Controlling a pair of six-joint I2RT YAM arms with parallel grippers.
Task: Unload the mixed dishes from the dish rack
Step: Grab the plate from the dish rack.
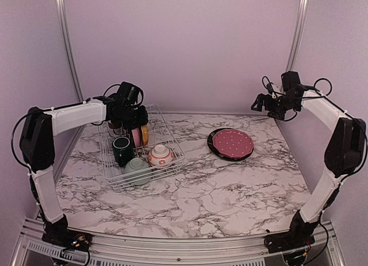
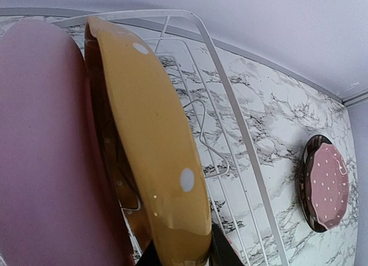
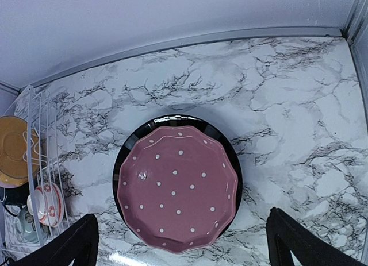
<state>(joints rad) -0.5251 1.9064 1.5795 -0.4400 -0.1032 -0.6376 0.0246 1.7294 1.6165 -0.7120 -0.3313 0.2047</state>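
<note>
At the near end of the dish rack [image 1: 175, 144] sit the pale green bowl [image 1: 137, 167] and the floral bowl [image 1: 160, 155], with the dark green mug [image 1: 122, 149] just behind them. Farther back, the pink plate [image 1: 137, 136] and the yellow plate [image 2: 149, 134] stand upright, and the left gripper [image 1: 133, 115] pinches the yellow plate's rim. To the right on the bench [image 1: 201, 191], the dotted plate [image 1: 233, 142] lies on the black plate [image 1: 214, 146]. Beyond them the right gripper [image 1: 261, 102] hovers with its jaws spread wide.

The pink plate [image 2: 40, 162] is blurred, cut off at left.
</note>
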